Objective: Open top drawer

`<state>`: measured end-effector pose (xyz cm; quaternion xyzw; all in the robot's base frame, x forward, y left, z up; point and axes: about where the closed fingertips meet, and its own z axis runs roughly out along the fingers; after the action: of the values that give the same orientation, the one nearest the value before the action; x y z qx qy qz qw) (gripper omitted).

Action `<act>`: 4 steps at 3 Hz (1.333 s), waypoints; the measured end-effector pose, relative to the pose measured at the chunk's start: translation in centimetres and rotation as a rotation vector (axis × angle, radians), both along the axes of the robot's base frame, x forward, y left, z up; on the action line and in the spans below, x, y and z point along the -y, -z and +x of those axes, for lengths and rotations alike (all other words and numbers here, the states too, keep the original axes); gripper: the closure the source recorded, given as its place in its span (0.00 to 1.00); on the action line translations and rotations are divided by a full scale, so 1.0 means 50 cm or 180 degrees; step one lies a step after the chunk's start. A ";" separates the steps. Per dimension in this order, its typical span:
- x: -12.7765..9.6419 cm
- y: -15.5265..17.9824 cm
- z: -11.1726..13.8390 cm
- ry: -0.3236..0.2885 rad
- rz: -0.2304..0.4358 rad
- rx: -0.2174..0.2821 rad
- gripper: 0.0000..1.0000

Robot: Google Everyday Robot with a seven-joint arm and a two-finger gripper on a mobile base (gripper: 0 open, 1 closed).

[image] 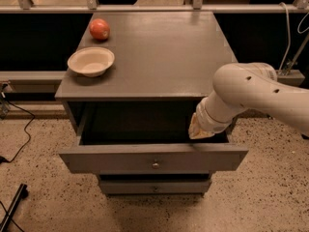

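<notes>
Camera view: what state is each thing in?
top drawer, pulled open, interior dark.
lower drawer, looks shut.
bowl, upright and empty on the cabinet top.
red fruit, whole, resting behind the bowl.
gripper, inside the top drawer's right end, behind its front.

text: none can be read anywhere in the camera view
top drawer [111,159]: plain grey front, no label or number to be made out
knob [155,165]: small brass, no mark legible
arm [251,88]: white shell with a few small dark holes, no brand or lettering readable
gripper [200,129]: at the right end of the open top drawer, just behind its front and under the edge of the cabinet top [159,52]; no writing legible on it
</notes>
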<state>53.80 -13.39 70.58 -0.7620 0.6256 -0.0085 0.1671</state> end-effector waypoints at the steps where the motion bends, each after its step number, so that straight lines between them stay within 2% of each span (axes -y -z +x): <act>1: 0.000 0.015 0.006 0.0091 0.0062 0.0113 1.00; 2: 0.016 0.024 -0.013 0.0260 0.0141 0.0206 1.00; 4: 0.014 0.020 0.004 0.0299 0.0207 0.0390 1.00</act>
<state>53.97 -14.08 69.58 -0.7241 0.6492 -0.0426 0.2291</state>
